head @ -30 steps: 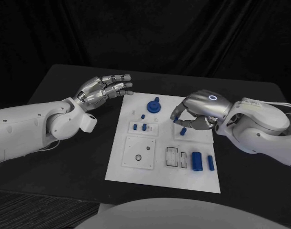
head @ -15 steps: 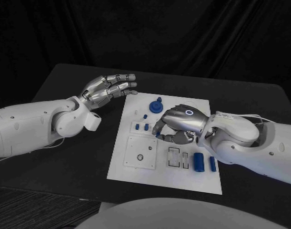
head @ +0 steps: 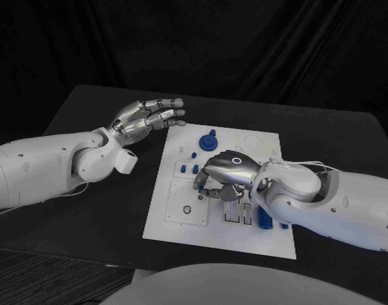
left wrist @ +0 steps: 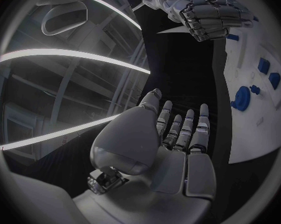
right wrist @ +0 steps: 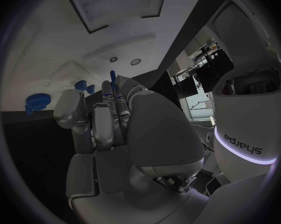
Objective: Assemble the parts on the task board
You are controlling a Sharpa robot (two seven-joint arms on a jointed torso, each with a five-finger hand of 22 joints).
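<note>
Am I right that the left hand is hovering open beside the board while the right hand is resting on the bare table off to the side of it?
Not quite. The left hand does hover open beside the task board, but the right hand is not on the bare table: the head view shows it over the middle of the board, fingers curled downward among the parts, near the blue round part.
</note>
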